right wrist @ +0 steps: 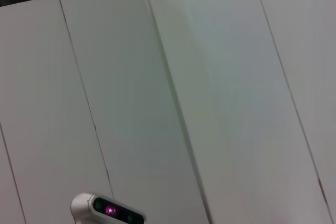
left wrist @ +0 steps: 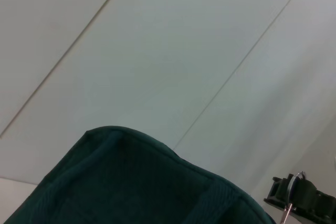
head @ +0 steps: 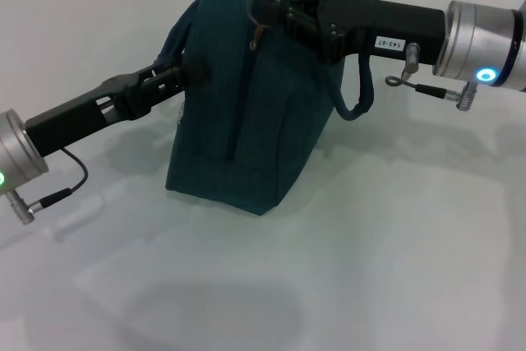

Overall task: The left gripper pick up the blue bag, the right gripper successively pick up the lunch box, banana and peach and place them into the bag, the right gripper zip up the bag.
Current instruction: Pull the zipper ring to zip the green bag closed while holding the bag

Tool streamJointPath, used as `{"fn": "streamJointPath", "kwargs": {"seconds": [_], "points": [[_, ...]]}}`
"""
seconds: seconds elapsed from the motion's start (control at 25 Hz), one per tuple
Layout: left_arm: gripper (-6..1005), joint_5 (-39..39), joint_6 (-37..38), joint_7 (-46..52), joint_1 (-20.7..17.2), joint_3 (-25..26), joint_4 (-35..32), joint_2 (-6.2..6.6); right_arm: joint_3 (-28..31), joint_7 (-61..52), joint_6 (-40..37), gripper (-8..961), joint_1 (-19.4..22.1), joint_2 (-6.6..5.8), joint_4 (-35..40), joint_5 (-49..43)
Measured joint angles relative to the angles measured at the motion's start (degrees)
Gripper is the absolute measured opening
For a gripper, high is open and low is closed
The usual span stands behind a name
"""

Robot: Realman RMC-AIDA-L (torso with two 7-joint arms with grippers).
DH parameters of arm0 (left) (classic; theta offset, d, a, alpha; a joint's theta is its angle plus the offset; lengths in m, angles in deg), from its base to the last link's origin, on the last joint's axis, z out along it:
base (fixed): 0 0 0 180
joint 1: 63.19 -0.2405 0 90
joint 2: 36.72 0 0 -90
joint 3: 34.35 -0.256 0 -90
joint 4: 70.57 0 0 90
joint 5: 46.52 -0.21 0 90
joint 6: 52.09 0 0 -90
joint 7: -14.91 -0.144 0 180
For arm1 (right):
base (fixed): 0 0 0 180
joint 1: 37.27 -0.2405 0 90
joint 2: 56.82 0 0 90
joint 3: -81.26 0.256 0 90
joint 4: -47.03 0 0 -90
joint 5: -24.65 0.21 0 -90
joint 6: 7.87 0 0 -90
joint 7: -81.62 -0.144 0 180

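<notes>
On table: blue bag [head: 246, 121] (upright, teal)

table [head: 394, 269]: white, glossy | wall panels [right wrist: 220, 77]: pale (thin dark seams between them)

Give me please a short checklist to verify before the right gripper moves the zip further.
1. Blue bag stands upright on the table: ok.
2. Left gripper is at the bag's left side: ok; firm grip: cannot tell.
3. Right gripper is at the bag's top by the zip: ok.
4. Ring pull is pinched: cannot tell.
5. Lunch box, banana, peach are out of sight, whether inside: cannot tell.
</notes>
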Motion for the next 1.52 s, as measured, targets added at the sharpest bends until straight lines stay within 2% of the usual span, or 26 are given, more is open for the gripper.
{"fn": "streamJointPath", "kwargs": {"seconds": [0.2, 0.4, 0.64, 0.96, 1.36, 1.52], "points": [[555, 0.42, 0.0, -0.22, 0.38, 0.17, 0.95, -0.04, 0.0, 0.0, 0.05, 11, 0.16, 0.0, 0.01, 0.07], [310, 1.15, 0.05, -3.18, 0.88, 0.27, 2.9, -0.06, -0.01, -0.05, 0.05, 11, 0.44, 0.0, -0.04, 1.13], [90, 1.09, 0.72, -6.33, 1.48, -0.03, 4.27, -0.06, -0.24, -0.45, 0.07, 11, 0.42, 0.0, -0.57, 2.74], [54, 1.07, 3.22, -8.55, 1.48, -1.0, 4.34, 0.02, -0.4, -2.16, 0.43, 12, 0.01, 0.0, -0.68, 3.38], [75, 0.63, 6.59, -10.3, 0.26, -1.27, 4.35, 0.06, 0.08, -7.34, 2.24, 12, 0.49, -0.14, -2.1, 6.68], [83, 0.72, 6.72, -10.67, -0.56, -2.85, 4.72, -0.08, 0.03, -9.85, 2.82, 12, 0.21, -0.17, -3.39, 7.59]]}}
